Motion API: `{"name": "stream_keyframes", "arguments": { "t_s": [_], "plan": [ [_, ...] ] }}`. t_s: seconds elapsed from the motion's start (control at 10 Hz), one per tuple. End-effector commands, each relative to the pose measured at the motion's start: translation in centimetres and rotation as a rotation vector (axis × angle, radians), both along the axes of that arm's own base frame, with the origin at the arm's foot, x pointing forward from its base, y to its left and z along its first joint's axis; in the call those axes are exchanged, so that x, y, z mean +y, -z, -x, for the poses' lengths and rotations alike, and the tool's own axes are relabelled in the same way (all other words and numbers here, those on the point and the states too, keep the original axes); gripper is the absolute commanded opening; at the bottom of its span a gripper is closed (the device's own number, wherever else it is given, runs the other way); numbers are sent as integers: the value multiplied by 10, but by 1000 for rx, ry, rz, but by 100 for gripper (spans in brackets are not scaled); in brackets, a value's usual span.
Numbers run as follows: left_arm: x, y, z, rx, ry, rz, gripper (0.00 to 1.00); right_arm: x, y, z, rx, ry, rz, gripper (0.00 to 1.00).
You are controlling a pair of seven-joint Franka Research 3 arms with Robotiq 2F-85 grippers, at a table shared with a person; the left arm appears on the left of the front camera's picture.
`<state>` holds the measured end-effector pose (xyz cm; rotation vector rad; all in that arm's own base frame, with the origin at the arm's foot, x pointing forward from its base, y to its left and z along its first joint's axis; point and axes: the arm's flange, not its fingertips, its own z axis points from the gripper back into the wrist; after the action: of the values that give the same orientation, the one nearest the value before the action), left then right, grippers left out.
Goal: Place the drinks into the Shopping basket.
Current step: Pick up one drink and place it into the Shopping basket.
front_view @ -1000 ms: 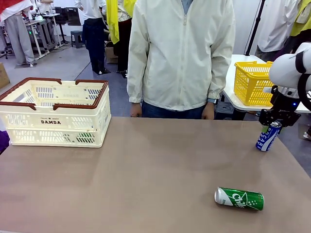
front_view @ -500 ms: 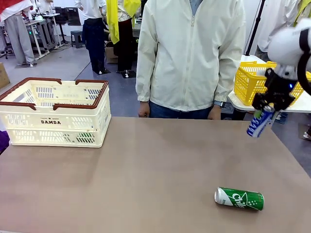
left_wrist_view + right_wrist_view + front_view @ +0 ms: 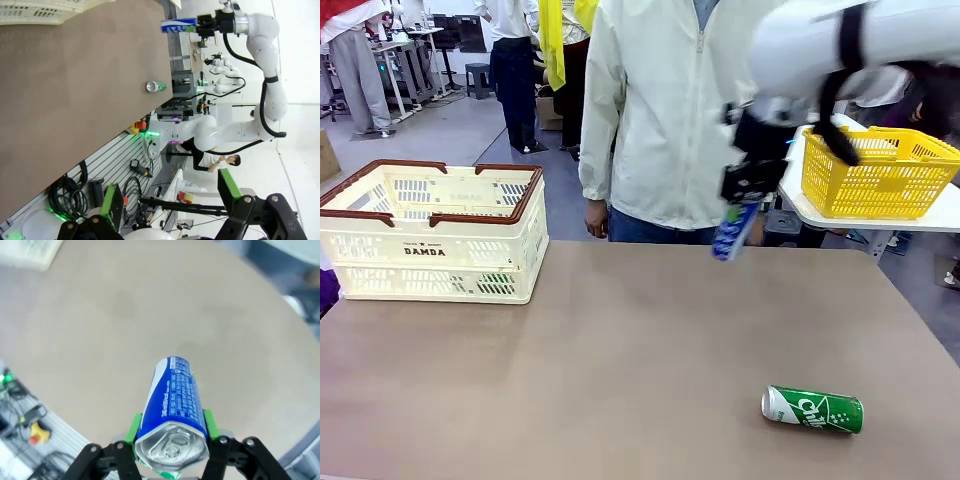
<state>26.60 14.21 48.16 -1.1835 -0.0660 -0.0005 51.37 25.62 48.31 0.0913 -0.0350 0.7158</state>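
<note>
My right gripper point(image 3: 740, 200) is shut on a blue drink can point(image 3: 729, 233) and holds it tilted in the air above the table's far edge, right of the middle. The right wrist view shows that can point(image 3: 174, 407) from its silver top, clamped between the green pads point(image 3: 134, 428). A green drink can point(image 3: 812, 409) lies on its side near the front right of the table. The cream Shopping basket point(image 3: 430, 250) with a brown rim stands at the far left. Something green shows through its lower slots. My left gripper point(image 3: 170, 210) is open and holds nothing.
A person in a pale jacket point(image 3: 670, 110) stands at the far side, close behind the held can. On a side table at the right stands a yellow mesh basket point(image 3: 875, 170). The brown tabletop point(image 3: 620, 360) is bare between the cream basket and the green can.
My right arm has lifted the blue can from the table's right edge and swung it leftward and up to the far middle. The green can and basket have not moved.
</note>
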Motion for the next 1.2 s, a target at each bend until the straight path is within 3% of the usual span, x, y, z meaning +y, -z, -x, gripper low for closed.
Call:
{"name": "stream_keyframes", "arguments": {
  "t_s": [0.0,0.2,0.4,0.8,1.0,1.1],
  "plan": [
    [-1,-2,1,-1,-3,18,100,65,30,-24,4,-263,105,0],
    [-1,-2,1,-1,-3,18,100,124,72,3,45,-411,172,0],
    [-1,-2,1,-1,-3,18,100,152,100,35,54,-505,185,0],
    [-1,-2,1,-1,-3,18,100,146,105,50,57,-497,123,0],
    [-1,-2,1,-1,-3,18,100,141,105,51,81,-493,103,88],
    [-1,-2,1,-1,-3,18,100,140,103,53,76,-495,95,100]
  ]
}}
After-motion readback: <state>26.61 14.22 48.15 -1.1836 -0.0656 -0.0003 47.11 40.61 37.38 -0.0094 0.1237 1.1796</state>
